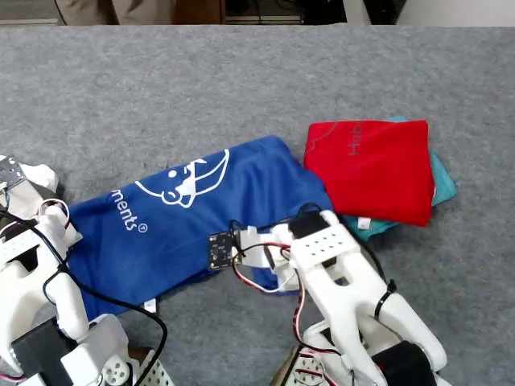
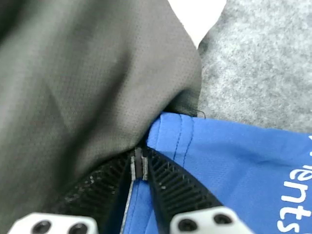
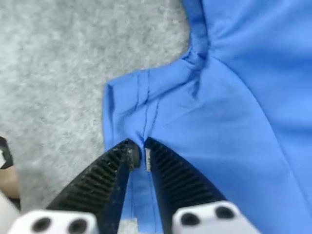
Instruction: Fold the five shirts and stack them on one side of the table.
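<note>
A blue shirt [image 1: 209,213] with white print lies spread across the middle of the grey table. My left gripper [image 2: 140,168] is shut on its edge [image 2: 165,129] at the shirt's left end, with dark grey fabric [image 2: 87,87] bunched against the fingers. My right gripper [image 3: 140,156] is shut on a stitched corner of the blue shirt [image 3: 141,97] at its near edge, under the right arm [image 1: 322,241]. A folded red shirt [image 1: 370,165] rests on a teal shirt [image 1: 442,183] at the right.
Grey felt [image 1: 161,88] covers the table, bare across the far half. The left arm's base [image 1: 48,338] and cables sit at the near left corner. The red and teal pile lies close beside the right arm.
</note>
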`<action>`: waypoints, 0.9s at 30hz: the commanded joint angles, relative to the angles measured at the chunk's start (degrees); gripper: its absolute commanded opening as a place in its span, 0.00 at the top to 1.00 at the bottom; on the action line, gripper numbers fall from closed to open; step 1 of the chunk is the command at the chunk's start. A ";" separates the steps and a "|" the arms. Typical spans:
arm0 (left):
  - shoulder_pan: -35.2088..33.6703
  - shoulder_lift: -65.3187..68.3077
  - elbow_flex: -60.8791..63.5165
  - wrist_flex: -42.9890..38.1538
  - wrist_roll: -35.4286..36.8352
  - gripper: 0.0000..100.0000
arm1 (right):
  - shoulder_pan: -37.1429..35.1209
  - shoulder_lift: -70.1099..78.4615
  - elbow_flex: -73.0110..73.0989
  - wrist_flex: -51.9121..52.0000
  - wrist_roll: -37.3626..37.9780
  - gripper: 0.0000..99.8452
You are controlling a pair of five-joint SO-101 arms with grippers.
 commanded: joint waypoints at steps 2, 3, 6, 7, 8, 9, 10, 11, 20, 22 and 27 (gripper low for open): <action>0.44 -1.36 0.00 -0.70 0.00 0.98 | -0.48 0.13 -3.65 3.34 -0.44 0.96; 0.44 -1.36 0.00 -0.70 0.00 0.98 | -0.75 0.13 -4.18 4.13 -0.44 0.96; 0.44 -1.36 0.00 -0.70 0.00 0.98 | -2.24 0.13 -4.53 5.45 -0.44 0.96; 0.44 -1.36 0.00 -0.79 0.00 0.98 | -3.03 0.13 -4.26 5.45 -0.44 0.96; 0.44 -1.36 0.00 -0.79 0.00 0.98 | -3.82 0.13 -3.91 5.98 -0.44 0.96; 0.44 -1.36 0.00 -0.79 0.00 0.98 | -4.88 0.13 -3.91 6.77 -0.62 0.96; 0.44 -1.36 0.00 -0.79 0.00 0.98 | -6.11 0.13 -3.74 7.30 -0.70 0.96; 0.44 -1.36 0.00 -0.79 0.00 0.98 | -7.08 0.13 -3.56 7.56 -0.79 0.96; 0.44 -1.36 0.09 -0.79 0.00 0.98 | -2.86 0.57 -0.92 1.67 -0.53 0.79; 0.44 -1.36 0.09 -0.79 0.00 0.98 | -2.15 0.48 -0.92 1.93 -0.44 0.72; 0.44 -1.36 0.09 -0.70 0.00 0.98 | -2.07 0.57 1.36 2.02 0.44 0.68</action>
